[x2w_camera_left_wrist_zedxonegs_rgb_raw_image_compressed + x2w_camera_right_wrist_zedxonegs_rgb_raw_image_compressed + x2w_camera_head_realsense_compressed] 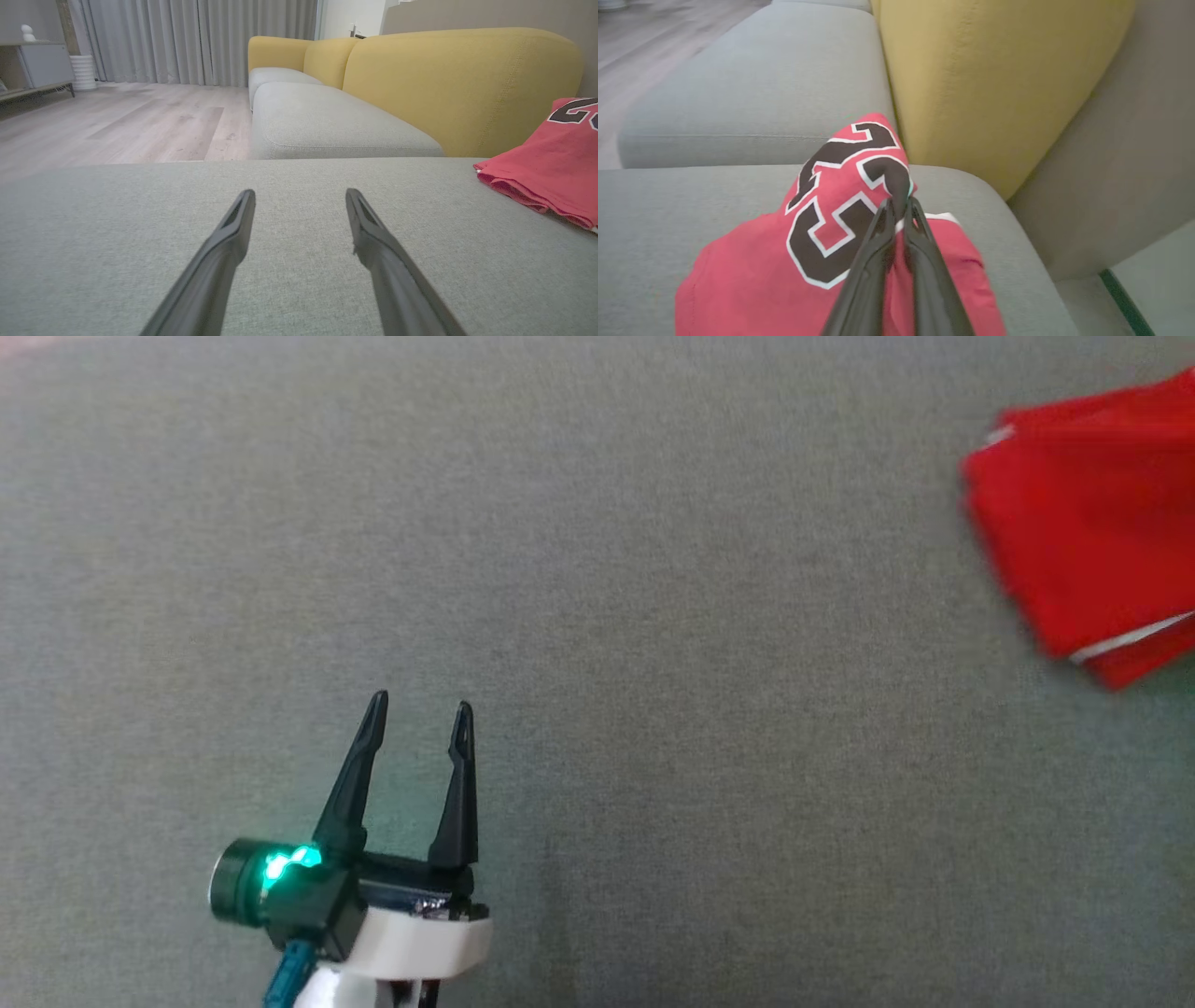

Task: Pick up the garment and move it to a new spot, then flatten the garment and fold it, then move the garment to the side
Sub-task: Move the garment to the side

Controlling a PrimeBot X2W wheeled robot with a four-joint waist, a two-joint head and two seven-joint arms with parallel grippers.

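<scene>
The garment (1092, 523) is a red jersey with white trim, folded, at the right edge of the grey cushion in the head view. Black numerals edged in white mark the garment (822, 233) in the right wrist view, where one part is lifted into a peak. My right gripper (899, 205) is shut on that raised fold. In the left wrist view the garment (551, 158) lies to the right. My left gripper (420, 709) stands open over bare cushion at the lower left, far from the jersey; its fingers (233, 233) hold nothing.
The grey seat cushion (597, 616) spreads under everything. A yellow sofa backrest (458, 79) rises behind it, with another grey seat (322, 121) beyond. Wooden floor (117, 121), grey curtains and a low cabinet (42, 63) lie further off.
</scene>
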